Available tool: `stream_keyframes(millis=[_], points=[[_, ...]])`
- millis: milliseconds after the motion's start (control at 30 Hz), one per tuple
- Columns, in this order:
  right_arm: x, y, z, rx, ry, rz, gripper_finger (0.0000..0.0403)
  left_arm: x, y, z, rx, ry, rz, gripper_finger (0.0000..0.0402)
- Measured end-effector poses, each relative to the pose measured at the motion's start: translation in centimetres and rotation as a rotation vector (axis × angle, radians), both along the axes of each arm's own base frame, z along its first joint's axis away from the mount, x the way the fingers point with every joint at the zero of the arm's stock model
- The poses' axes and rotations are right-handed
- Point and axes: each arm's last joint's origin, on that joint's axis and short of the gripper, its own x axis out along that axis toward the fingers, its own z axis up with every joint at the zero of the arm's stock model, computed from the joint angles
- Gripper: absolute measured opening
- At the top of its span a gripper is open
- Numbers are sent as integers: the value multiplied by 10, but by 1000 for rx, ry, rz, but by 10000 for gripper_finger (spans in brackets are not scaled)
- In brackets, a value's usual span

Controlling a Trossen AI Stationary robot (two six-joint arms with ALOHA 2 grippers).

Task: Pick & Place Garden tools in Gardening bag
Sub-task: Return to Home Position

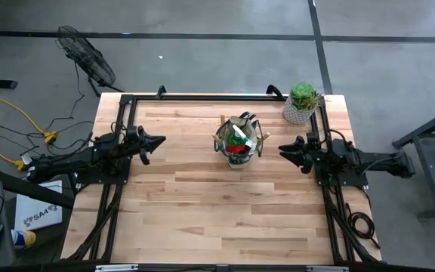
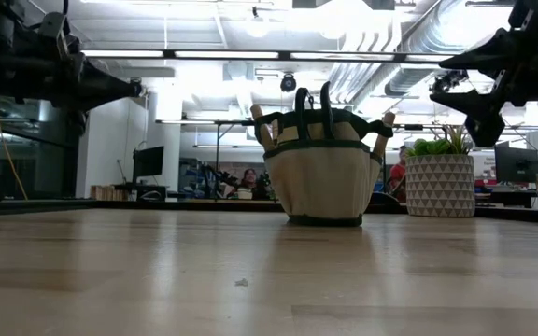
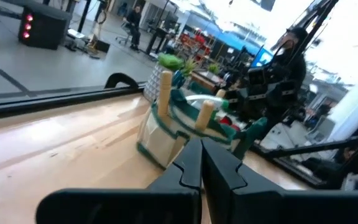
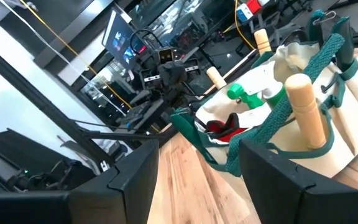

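Left gripper (image 3: 201, 152) fingers together, right gripper (image 4: 197, 152) fingers apart

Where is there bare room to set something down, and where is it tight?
Bare: the wooden table's near half, and the stretch between the left gripper and the round tan fabric gardening bag. Tight: between that bag, the right gripper and the potted green succulent.

You're working in an open robotics lab or workshop: grey concrete floor (image 1: 202, 23), exposed white ceiling ducts (image 2: 409, 42), long strip lights (image 2: 250, 54), dark desk monitors (image 2: 148, 161), black pedestal fan (image 1: 89, 57).
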Motion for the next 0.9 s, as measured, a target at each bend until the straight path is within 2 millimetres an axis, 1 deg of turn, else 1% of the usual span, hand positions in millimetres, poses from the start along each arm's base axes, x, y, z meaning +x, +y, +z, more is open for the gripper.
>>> stream_keyframes(millis=[133,300,667,733,900], points=[[0,-1,-1,-13,14,12,212,0,1,-3,72,56,26,0],[0,-2,-2,-54,27,24,212,0,1,-3,137,81,33,0],[0,-3,-2,-191,44,15,212,0,0,-3,145,84,19,0],[0,-3,-2,-203,46,15,212,0,0,-3,159,89,5,0],[0,-3,-2,-266,55,9,212,1,-3,-4,255,122,-93,0]])
